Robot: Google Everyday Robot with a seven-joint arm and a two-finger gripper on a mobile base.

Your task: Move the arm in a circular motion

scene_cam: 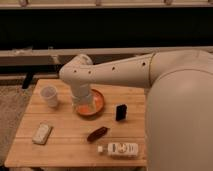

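Note:
The cream-white arm point(150, 70) reaches from the right edge leftward over the wooden table point(65, 135). Its thick segments carry small dark dots. The rounded elbow point(75, 70) sits above the table's back middle. A short cylindrical end point(80, 95) points down from the elbow. The gripper point(83, 106) hangs at its tip, high above an orange plate point(97, 105). The arm's end hides part of the plate.
A clear plastic cup point(49, 96) stands at the left. A small black box point(120, 112) stands right of the plate. A brown bar point(97, 133), a white packet point(42, 133) and a lying white bottle point(120, 149) are near the front. A railing point(30, 52) runs behind.

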